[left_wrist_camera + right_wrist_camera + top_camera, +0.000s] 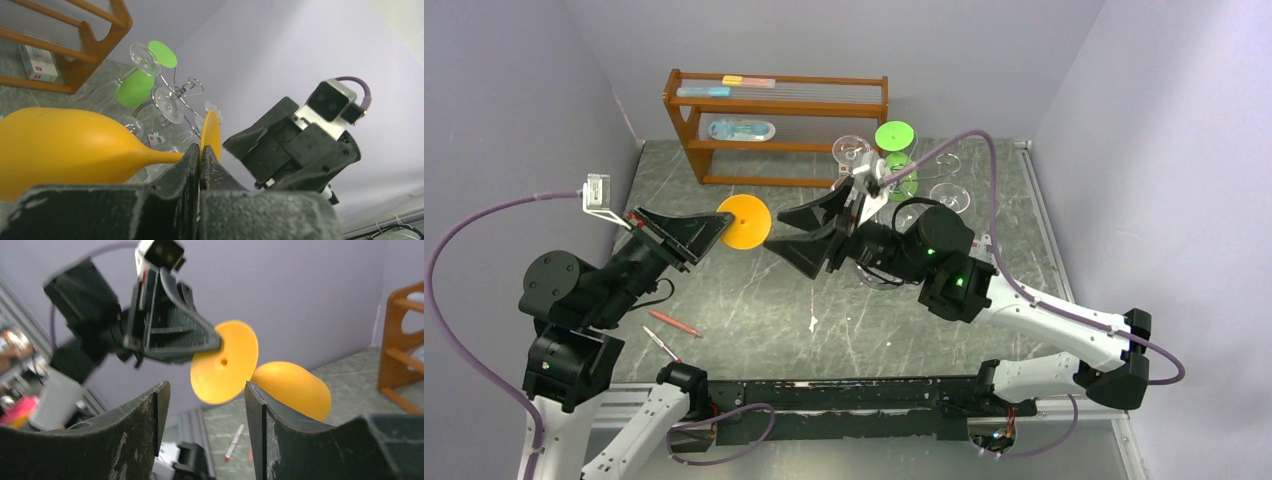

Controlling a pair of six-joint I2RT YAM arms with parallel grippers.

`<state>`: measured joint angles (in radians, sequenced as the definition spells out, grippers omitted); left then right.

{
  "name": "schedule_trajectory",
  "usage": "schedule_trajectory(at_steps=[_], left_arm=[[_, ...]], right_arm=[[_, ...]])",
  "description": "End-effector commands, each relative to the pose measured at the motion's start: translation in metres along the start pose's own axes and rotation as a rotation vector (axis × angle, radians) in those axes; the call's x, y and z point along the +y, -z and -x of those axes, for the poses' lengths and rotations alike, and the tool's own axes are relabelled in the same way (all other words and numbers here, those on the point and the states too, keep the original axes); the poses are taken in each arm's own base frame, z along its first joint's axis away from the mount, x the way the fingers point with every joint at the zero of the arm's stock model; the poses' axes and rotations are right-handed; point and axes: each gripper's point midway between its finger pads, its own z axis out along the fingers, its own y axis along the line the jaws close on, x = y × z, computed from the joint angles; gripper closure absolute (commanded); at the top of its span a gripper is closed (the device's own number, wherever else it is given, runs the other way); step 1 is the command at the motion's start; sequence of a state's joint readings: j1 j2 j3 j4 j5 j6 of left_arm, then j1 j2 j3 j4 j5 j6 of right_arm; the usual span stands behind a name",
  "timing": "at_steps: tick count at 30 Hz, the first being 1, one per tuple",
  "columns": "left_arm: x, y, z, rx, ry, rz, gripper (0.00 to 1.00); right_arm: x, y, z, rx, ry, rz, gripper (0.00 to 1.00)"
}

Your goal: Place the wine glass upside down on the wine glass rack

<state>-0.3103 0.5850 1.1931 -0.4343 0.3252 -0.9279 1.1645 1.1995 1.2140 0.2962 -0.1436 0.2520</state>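
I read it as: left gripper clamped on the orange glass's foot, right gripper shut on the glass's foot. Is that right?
Not quite. The left gripper is clamped on the foot of the orange glass, but the right gripper is open, not shut. The right wrist view shows its jaws wide apart, with the glass's foot ahead of them and not in their grip.

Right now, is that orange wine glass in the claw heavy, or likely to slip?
The orange wine glass looks opaque, probably plastic: likely light and tough. The left claw pinches only the edge of its thin foot, with the bowl sticking out sideways, so it may swivel. Its smooth surface could be slippery.
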Motion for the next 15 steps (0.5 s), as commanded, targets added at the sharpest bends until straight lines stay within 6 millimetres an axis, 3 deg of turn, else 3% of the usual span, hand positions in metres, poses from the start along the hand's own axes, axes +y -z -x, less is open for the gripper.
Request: schedule_trajectory(at_steps=[1, 8, 12, 15], left_arm=[[-0.006, 0.001, 0.001, -0.016, 0.006, -0.039, 0.95], [-0.011, 0.008, 0.001, -0.024, 0.006, -0.061, 0.95], [-0.015, 0.01, 0.003, -0.033, -0.002, -0.071, 0.95], [-0.018, 0.012, 0.005, -0.042, -0.001, -0.08, 0.95]], right_arm=[[-0.012, -0.004, 0.007, -0.002, -0.301, -0.151, 0.41], [-0.01, -0.017, 0.009, 0.015, -0.397, -0.163, 0.43], [-0.01, -0.022, 0.005, 0.028, -0.414, -0.158, 0.4], [-0.01, -0.026, 0.002, 0.043, -0.432, -0.167, 0.46]])
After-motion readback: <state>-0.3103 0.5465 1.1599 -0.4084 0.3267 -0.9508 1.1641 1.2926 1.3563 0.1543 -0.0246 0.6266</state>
